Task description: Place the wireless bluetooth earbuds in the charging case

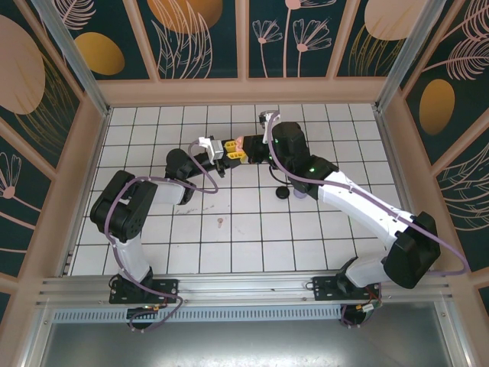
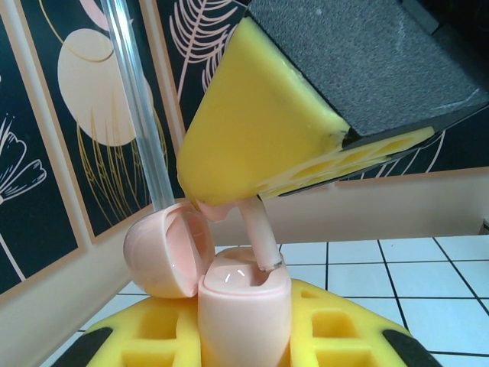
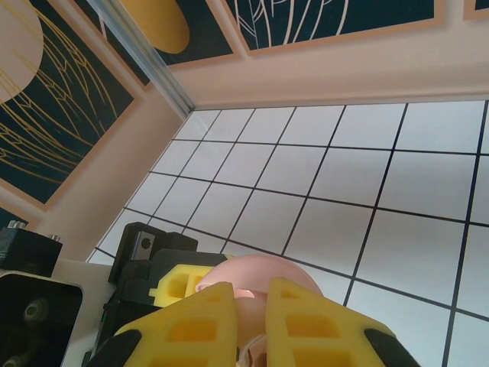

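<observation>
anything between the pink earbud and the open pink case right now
Nothing visible. The lid is swung open to the side. The pink earbud, pinched in the right end effector, has its stem tip right at the open well of the pink case, which the left end effector grips.

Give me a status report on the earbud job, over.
Left gripper shut on pink charging case, lid open. Right gripper shut on pink earbud, stem tip at the case mouth, not yet seated. Nothing in the way.
</observation>
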Controlling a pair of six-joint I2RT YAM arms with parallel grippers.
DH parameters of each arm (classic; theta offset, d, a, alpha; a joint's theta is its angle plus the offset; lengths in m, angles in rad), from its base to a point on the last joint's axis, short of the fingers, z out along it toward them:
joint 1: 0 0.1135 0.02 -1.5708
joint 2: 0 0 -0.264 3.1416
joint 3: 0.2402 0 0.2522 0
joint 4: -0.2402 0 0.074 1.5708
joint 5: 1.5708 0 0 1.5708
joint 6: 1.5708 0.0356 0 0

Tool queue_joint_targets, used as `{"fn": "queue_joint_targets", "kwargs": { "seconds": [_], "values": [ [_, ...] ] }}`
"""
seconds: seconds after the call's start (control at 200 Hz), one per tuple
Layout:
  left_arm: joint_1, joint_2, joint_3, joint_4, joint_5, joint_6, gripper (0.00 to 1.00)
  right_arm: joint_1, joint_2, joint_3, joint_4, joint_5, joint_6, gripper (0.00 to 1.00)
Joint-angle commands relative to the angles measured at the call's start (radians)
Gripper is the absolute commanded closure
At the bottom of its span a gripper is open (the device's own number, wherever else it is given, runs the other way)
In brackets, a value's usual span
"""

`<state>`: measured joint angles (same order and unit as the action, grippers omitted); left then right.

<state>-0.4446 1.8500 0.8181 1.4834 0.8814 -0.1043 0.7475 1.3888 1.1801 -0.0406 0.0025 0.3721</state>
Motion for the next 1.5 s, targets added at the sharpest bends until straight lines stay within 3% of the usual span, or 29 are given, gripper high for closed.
{"fn": "queue_joint_targets", "kwargs": {
  "seconds": [0.0,0.315,0.791,0.946,1.176,1.491],
  "values": [
    [-0.018,-0.046,0.034,0.041,0.029,0.016,1.0,0.002,0.016,0.004,0.014,0.008,-0.019,0.87],
    [-0.019,-0.058,0.035,0.043,0.027,0.011,1.0,0.059,0.049,0.011,-0.023,0.113,-0.084,0.88],
    [-0.022,-0.053,0.04,0.032,0.016,0.005,1.0,0.104,0.08,0.055,-0.053,0.077,-0.198,0.87],
    [-0.022,-0.049,0.033,0.035,0.005,0.005,1.0,0.095,0.085,0.092,-0.063,0.075,-0.175,0.76],
    [-0.022,-0.04,0.016,0.073,-0.014,-0.015,1.0,0.046,0.05,0.144,-0.053,0.021,-0.086,0.45],
    [-0.023,-0.026,-0.006,0.137,-0.107,-0.055,1.0,-0.016,-0.053,0.143,-0.037,-0.033,0.039,0.33]
  ]
}}
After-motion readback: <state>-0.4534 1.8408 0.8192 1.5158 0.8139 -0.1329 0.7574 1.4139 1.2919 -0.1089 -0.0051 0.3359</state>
